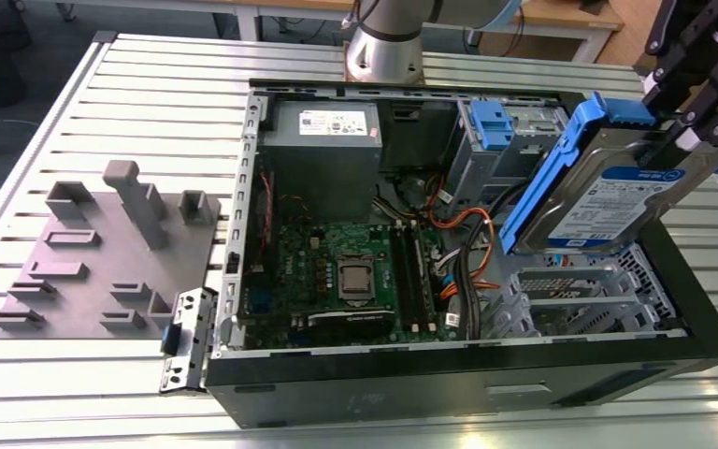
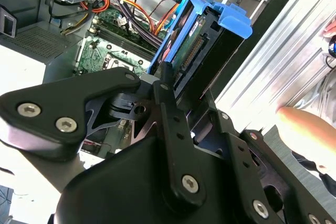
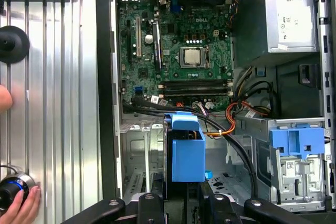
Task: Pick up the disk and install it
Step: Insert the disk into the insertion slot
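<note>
Clenched on the disk [image 1: 602, 201], the hand [image 1: 687, 131] grips its upper end, black fingers [image 2: 166, 85] pressed against the drive's sides in the second wrist view. The disk hangs tilted above the open drive-bay corner of the case, its label facing the exterior camera, blue rails framing it, lower end close over the metal cage.

A slatted metal surface [image 1: 147, 84] carries everything. On it lies the black computer case [image 1: 459, 374], side panel off. A grey fixture plate [image 1: 97, 253] with upright blocks sits at the exterior view's left, just beside the case. Inside the case are a grey power supply [image 1: 322, 140], the green motherboard [image 1: 334, 262], and a smaller blue bracket [image 1: 490, 126] seated in a bay near the disk.
</note>
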`<state>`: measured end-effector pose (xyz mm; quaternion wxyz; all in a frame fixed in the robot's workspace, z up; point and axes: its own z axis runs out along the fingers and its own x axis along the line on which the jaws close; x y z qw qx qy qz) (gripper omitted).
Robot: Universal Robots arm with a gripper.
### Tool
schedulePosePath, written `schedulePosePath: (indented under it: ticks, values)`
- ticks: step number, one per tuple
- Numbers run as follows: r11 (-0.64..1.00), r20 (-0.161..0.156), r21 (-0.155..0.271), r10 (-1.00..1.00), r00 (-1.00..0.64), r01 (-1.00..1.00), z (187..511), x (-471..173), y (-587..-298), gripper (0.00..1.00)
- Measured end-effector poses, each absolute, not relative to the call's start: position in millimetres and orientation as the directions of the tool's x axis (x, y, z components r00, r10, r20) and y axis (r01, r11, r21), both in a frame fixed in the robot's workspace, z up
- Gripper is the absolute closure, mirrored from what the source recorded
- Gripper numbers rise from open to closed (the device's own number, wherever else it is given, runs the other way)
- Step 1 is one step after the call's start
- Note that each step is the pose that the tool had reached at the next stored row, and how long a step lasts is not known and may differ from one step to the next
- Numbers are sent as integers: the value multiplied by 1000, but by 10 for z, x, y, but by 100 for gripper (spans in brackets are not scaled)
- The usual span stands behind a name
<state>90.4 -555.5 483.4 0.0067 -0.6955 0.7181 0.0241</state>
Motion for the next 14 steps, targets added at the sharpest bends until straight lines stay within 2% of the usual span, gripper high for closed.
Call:
schedulePosePath:
  ticks: [14]
  values:
    - [31,-43,26,-999,-32,-999,4732,1024,-5555,65]
